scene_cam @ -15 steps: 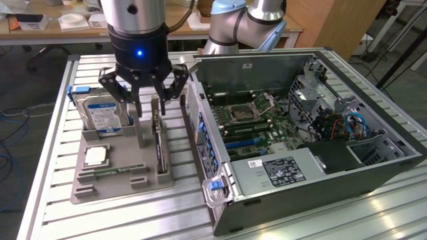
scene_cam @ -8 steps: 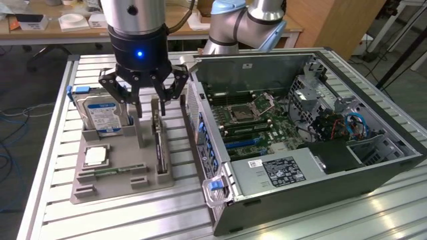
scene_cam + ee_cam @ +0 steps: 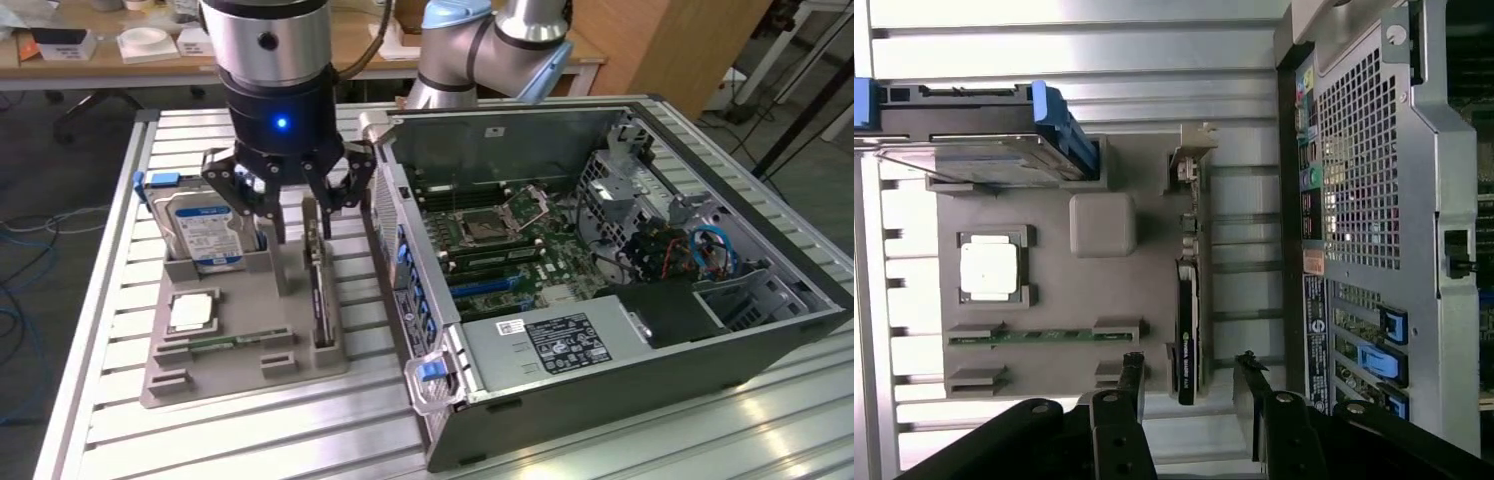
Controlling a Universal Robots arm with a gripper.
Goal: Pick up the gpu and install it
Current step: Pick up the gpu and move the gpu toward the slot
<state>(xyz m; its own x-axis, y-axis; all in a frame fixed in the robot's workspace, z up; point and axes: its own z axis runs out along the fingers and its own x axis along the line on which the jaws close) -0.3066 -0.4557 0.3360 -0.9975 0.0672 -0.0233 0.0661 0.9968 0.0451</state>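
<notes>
End effector [image 3: 288, 212] spread open over gpu [image 3: 318, 290] standing on edge in gray tray [image 3: 200, 375], wrist view framing it between fingers [image 3: 1126, 378], exterior view adding open computer case [image 3: 747, 340] interior.

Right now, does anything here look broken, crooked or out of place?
Nothing stands out. The graphics card stands on edge in the grey holder, the hard drive stands straight in it too, and the computer case lies open on its side, nothing spilled.

gpu's [image 3: 320, 310] far end behind tool [image 3: 291, 225]
</notes>
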